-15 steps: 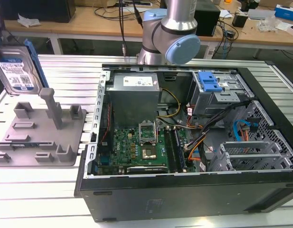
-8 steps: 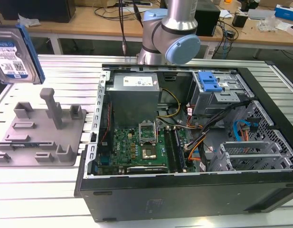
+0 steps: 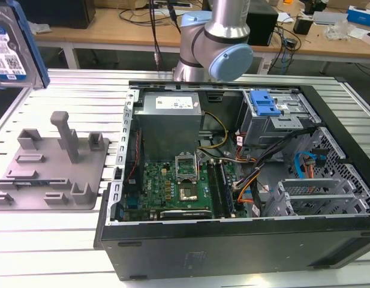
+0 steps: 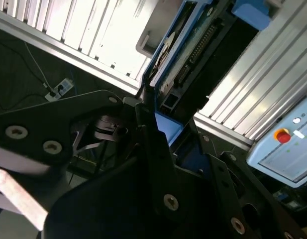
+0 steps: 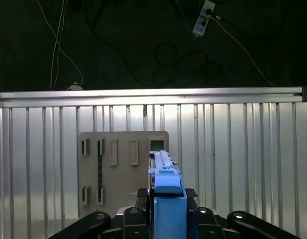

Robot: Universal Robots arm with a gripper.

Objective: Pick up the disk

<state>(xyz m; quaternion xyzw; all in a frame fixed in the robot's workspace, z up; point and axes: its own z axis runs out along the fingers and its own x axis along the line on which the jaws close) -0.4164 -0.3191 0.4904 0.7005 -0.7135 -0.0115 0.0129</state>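
The disk (image 3: 8, 51), silver with a white-and-blue barcode label and a blue side rail, hangs in the air at the exterior view's upper left, well above the table. In the first wrist view the disk (image 5: 166, 191) appears edge-on, its blue rail standing up between the dark fingers of my gripper (image 5: 165, 219), which is shut on it. In the second wrist view the disk's connector edge (image 4: 193, 55) sticks out beyond the gripper (image 4: 168, 134).
The grey plastic fixture (image 3: 53, 168) with upright posts lies on the slatted table below the disk, also visible as the fixture (image 5: 123, 169). The open computer case (image 3: 173, 252) with its blue-latched drive cage (image 3: 265, 105) fills the exterior view's right. The arm's base (image 3: 214, 48) stands behind the case.
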